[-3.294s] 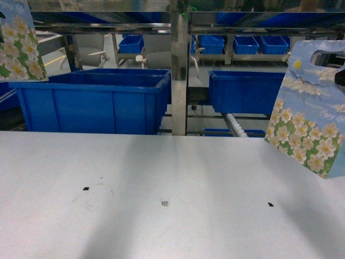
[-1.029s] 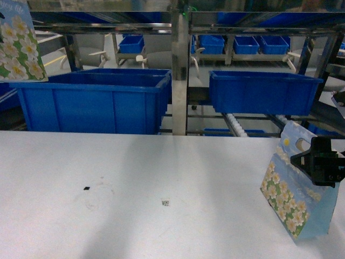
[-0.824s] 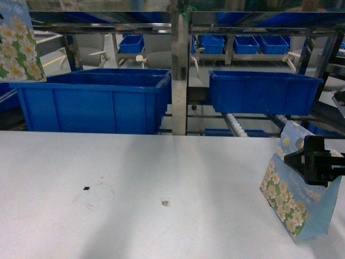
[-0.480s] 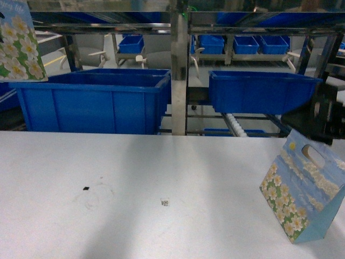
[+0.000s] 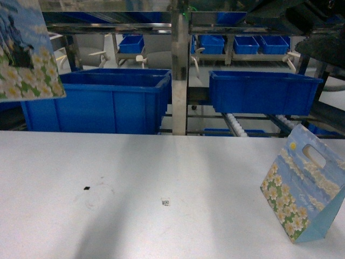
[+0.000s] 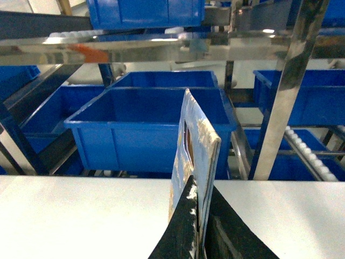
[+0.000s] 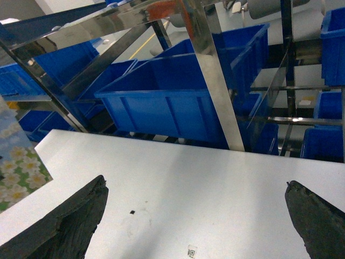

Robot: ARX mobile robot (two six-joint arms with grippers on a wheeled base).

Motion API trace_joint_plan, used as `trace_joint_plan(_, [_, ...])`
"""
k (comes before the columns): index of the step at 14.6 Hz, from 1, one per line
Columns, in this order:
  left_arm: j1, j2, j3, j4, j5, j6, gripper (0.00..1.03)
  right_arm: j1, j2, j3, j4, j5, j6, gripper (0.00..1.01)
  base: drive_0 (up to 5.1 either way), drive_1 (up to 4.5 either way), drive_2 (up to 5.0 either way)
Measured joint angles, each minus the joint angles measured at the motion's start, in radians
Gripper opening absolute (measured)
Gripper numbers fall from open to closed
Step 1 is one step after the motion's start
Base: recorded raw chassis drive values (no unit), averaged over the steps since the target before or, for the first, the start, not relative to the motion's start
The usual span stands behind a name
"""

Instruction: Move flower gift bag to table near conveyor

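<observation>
Shiny steel conveyor (image 5: pixel 237 125) racking with rows of small white rollers fills the background, carrying large blue moulded-plastic bins (image 5: pixel 94 100) with thick rims. In front spreads the wide, matte white table (image 5: pixel 161 172), flat and smooth save for small dark specks and a tiny square printed marker (image 5: pixel 165 203).

At about four o'clock on the tabletop stands a glossy paper flower gift bag (image 5: pixel 304 194), sky-blue with white daisies and a die-cut oval handle slot, tilted and free of any gripper. A second flower-printed paper bag (image 6: pixel 191 162) hangs at ten o'clock in the head view; in the left wrist view it appears edge-on, a thin flat panel clamped between the black fingers of the left gripper (image 6: pixel 202 232).

The right gripper (image 7: pixel 197 226) hovers above the table, its two dark, rough-textured fingers (image 7: pixel 67 224) spread wide apart with nothing between them.
</observation>
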Motion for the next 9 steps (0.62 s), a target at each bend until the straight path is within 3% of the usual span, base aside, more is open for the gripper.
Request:
trace_joint_plan(3, [-0.028,0.141,-0.007,0.103,-0.001,0.014,0.02,0.000,0.000,0.000,0.000,-0.001,0.000,0.98,0.0,0.00,0.0])
trace_joint_plan(5, [0.010,0.226,-0.006,0.198,0.068,-0.029,0.02,0.000,0.000,0.000,0.001,0.000,0.000,0.98,0.0,0.00,0.0])
trace_joint_plan(9, [0.030,0.288,0.004,0.285,0.132,-0.045,0.02,0.000,0.000,0.000,0.000,0.000,0.000,0.98,0.0,0.00,0.0])
